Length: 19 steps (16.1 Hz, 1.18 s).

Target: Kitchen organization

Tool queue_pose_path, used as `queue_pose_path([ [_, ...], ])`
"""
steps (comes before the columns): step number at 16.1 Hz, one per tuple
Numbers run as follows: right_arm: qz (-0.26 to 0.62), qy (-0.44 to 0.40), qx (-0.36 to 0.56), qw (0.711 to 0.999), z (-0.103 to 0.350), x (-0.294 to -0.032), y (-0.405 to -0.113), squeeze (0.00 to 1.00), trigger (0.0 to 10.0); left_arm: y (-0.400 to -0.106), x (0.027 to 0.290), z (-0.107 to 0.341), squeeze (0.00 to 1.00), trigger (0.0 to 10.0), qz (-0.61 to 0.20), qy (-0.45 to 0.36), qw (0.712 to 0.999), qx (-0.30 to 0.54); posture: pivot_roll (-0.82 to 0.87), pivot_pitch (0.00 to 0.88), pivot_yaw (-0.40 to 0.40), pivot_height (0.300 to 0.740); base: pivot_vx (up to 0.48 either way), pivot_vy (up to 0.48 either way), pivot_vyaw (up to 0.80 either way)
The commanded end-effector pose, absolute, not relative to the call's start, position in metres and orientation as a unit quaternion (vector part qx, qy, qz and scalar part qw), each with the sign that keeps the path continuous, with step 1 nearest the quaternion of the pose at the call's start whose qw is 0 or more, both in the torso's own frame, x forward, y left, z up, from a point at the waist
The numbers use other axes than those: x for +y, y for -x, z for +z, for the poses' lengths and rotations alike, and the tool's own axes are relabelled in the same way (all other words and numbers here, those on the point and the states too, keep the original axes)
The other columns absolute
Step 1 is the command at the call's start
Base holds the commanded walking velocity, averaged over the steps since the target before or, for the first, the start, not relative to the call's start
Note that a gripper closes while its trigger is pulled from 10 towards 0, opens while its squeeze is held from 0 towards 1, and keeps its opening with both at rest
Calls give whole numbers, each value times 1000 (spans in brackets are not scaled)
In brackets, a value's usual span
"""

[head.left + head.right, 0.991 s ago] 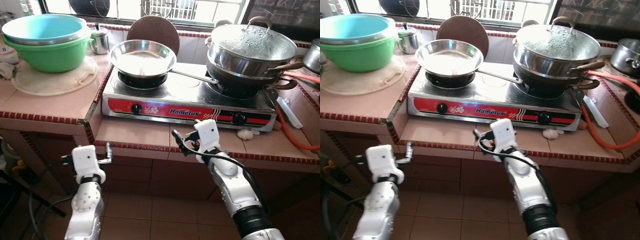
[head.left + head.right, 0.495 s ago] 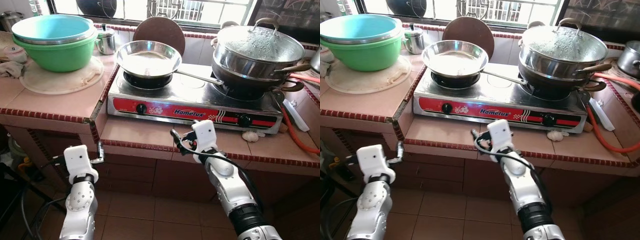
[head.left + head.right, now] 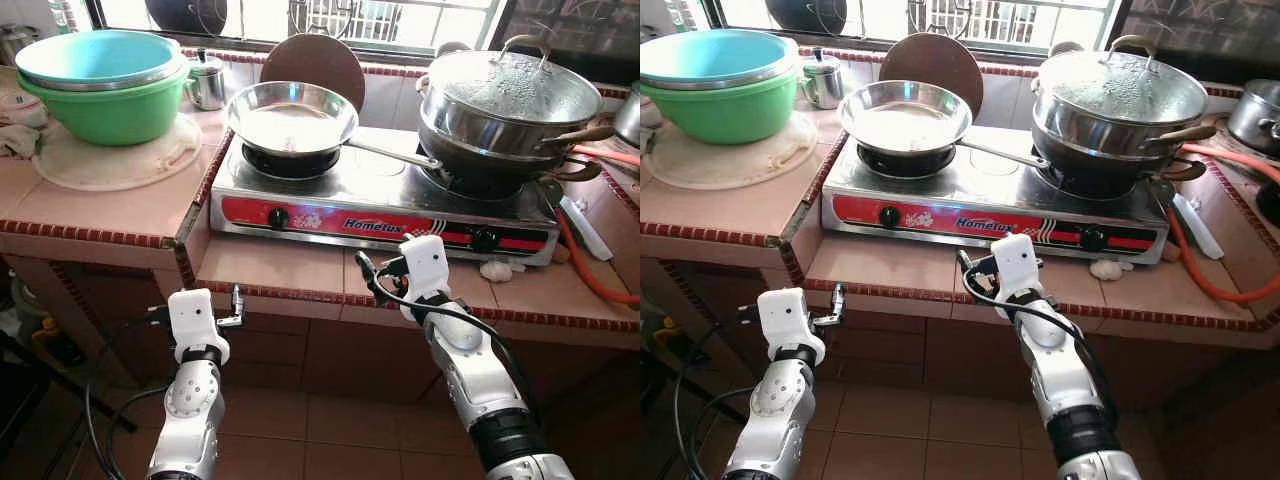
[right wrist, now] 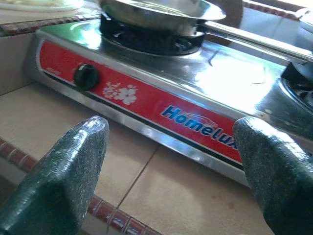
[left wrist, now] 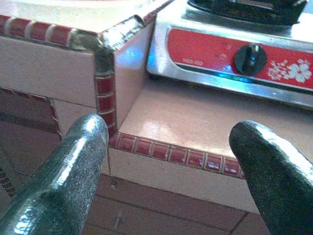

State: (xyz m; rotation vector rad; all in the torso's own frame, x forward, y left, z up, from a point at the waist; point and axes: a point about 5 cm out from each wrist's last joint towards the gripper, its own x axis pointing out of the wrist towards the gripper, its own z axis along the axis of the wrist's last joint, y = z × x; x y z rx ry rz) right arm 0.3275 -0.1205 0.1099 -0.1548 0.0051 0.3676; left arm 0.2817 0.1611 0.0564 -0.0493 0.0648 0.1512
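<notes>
**Black claws empty at the desk edge, nothing yet tidied**

Black fingers stand apart on both arms, holding nothing. The left claw [image 3: 236, 303] hangs low in front of the tiled desk [image 3: 270, 268], just below its red-trimmed edge, and its wrist view looks along spread fingers [image 5: 73, 161] at the desk corner. The right claw [image 3: 372, 280] is raised higher, over the desk's front edge, facing the red front of the gas stove [image 3: 380, 205], near but not touching it.

Beyond them the cookware sits untouched: a steel frying pan [image 3: 291, 117] on the left burner, a lidded pot [image 3: 510, 100] stacked on the right burner. Farther left, a blue bowl nested in a green bowl [image 3: 100, 105] rests on a round mat, a small steel jug [image 3: 208, 82] behind.

Judging by this, organizing has barely begun; every item is still to be picked up and put away
</notes>
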Motion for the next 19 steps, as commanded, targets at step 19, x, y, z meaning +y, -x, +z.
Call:
queue_pose_path([
  [19,165,76,-4,983,108,-120,-325,0,10000,-292,171,54,0,10000,57,17,998,36,-167,0,-20,740,0,0,0],
])
